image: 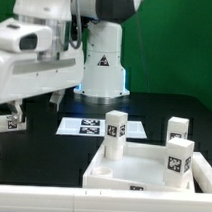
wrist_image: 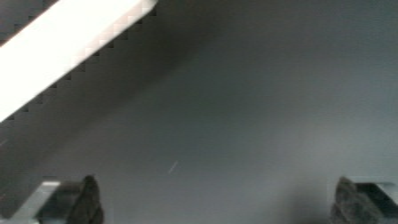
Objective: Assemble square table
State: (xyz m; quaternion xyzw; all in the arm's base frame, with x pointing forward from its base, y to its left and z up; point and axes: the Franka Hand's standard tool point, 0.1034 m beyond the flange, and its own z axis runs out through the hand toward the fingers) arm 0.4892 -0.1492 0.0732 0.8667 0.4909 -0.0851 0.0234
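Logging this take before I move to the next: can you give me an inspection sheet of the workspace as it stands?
Surface: black table, bare where it shows.
Job's things: white square tabletop near the front; three tagged white legs stand upright on or close behind it; whether screwed in cannot be told. Another tagged part shows at the exterior view's left, partly hidden.
Clutter: nothing seen.
Grippers: gripper open, nothing between its fingertips, above bare table.
Cables: dark cable along the arm.
Surroundings: marker board flat on the table, robot base behind it, green wall.
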